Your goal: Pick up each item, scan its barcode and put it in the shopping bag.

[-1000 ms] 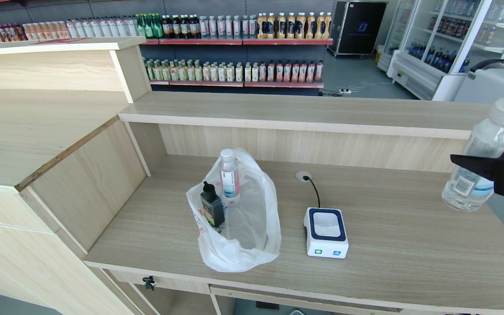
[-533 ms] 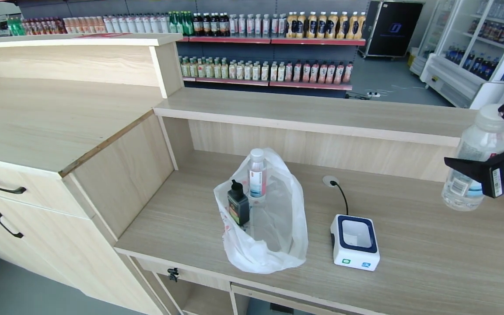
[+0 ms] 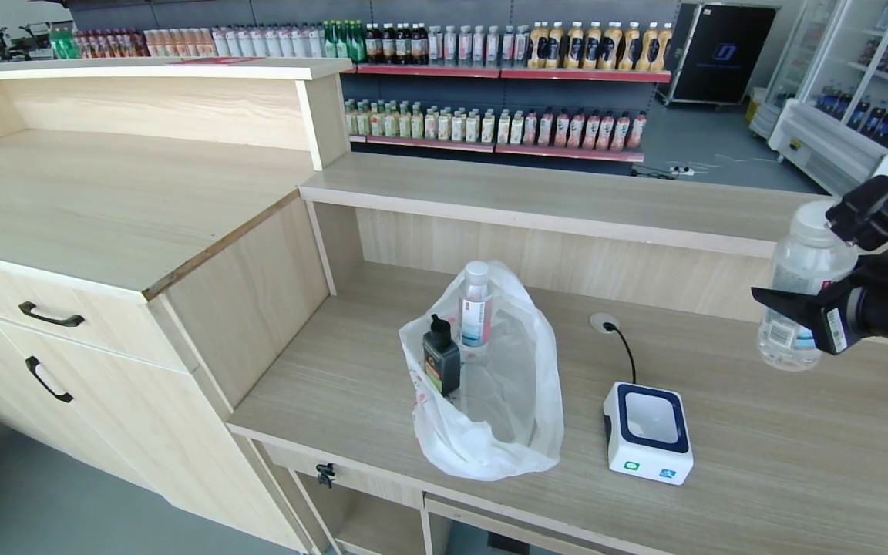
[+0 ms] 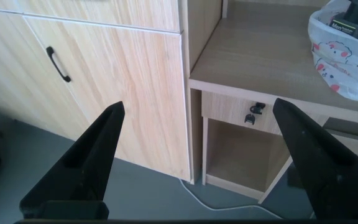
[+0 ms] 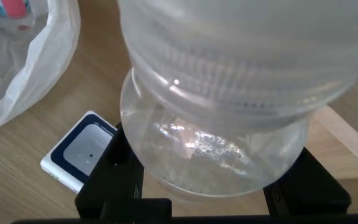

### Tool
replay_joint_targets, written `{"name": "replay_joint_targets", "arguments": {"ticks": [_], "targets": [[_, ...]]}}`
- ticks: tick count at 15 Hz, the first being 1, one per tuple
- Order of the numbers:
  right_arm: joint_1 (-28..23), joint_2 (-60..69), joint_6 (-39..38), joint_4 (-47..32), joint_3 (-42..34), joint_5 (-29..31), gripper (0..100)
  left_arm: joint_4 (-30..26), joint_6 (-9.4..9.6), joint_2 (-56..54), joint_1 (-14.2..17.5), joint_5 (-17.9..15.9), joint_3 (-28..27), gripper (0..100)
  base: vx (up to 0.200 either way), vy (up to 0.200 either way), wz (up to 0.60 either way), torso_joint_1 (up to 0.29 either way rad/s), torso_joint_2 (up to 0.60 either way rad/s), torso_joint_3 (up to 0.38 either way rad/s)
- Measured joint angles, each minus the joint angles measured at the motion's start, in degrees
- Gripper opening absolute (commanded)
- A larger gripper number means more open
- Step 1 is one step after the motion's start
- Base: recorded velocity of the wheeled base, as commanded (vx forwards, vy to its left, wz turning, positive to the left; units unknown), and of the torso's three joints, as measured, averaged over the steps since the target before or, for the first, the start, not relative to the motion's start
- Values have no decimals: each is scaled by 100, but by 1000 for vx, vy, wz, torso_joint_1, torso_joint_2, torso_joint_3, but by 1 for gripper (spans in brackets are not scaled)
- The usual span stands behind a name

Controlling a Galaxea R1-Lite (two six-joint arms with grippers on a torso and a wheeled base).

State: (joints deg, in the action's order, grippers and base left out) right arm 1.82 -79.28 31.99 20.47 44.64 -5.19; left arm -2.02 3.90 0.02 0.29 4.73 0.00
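Counter (image 3: 760, 462) was matt wood-grain lam.; shopping bag (image 3: 521, 432) thin crinkly transl. plastic; water bottle (image 3: 802, 262) clear ribbed plastic; scanner (image 3: 648, 455) glossy white plastic.

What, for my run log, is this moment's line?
right end effector: shut on water bottle, right of barcode scanner | left end effector: open | shopping bag: holds dark bottle, clear bottle

Bag (image 3: 525, 439) sits mid-frame on the counter (image 3: 798, 470), bottles (image 3: 476, 314) inside, scanner (image 3: 648, 433) just right, water bottle (image 3: 800, 266) far right.
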Motion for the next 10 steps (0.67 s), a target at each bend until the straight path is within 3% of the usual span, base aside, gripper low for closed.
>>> {"name": "replay_joint_targets", "arguments": {"ticks": [5,10], "targets": [[-11,-857,692,1178,-44,-1749,0,2,1,0,-5,0,0,100,0,0,0,0,0,0],[-212,-1581,1319,1396,0,-2570,0,0,-2,0,-5,0,0,100,0,0,0,0,0,0]]}}
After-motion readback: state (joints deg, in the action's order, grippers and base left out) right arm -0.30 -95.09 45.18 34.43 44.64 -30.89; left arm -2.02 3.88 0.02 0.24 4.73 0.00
